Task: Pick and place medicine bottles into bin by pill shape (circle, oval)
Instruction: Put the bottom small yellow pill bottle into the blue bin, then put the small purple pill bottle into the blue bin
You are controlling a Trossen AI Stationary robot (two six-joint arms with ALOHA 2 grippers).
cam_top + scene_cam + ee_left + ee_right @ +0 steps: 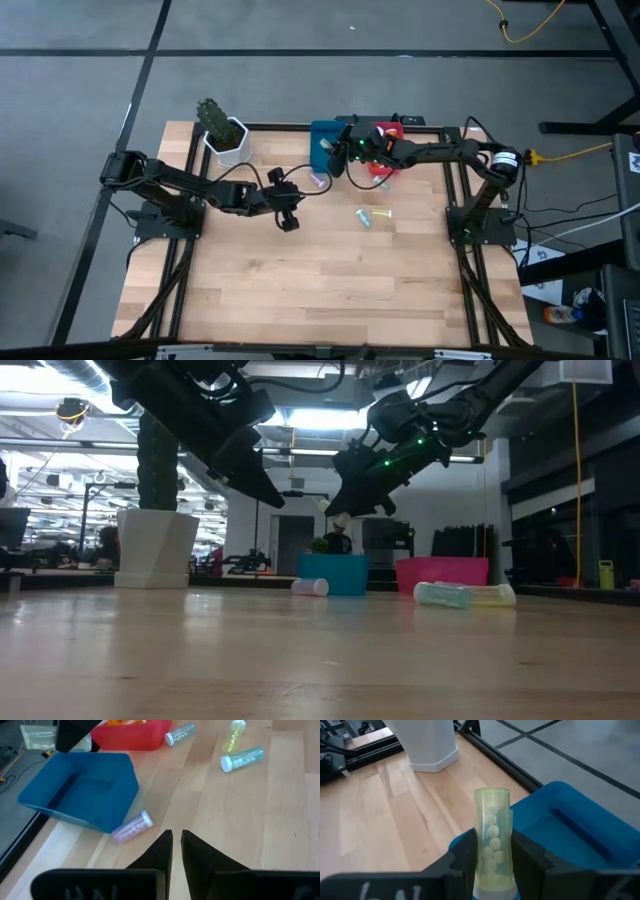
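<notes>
My right gripper point(340, 158) is shut on a yellowish vial point(492, 835) of round white pills, in the air over the edge of the blue bin point(323, 140). The blue bin point(80, 795) shows nothing inside. The red bin point(386, 158) beside it holds orange bottles point(125, 722). My left gripper point(176, 845) hangs shut and empty above the table, near a purple vial point(132, 826) that lies on its side against the blue bin. Two teal vials point(242, 759) point(180, 733) and a yellow vial point(233, 735) lie on the wood. My right gripper pinches the yellowish vial by its two long sides point(492, 857) between its two fingers. The vial lies along the fingers, its white cap end point(490, 893) back between them and its closed end sticking out past the fingertips. It is lifted clear, above the blue bin's rim.
A white plant pot point(228, 140) with a cactus stands at the table's far left, also in the low view point(155, 548). The two bins stand side by side at the far edge. Bare wood lies on the table's near half.
</notes>
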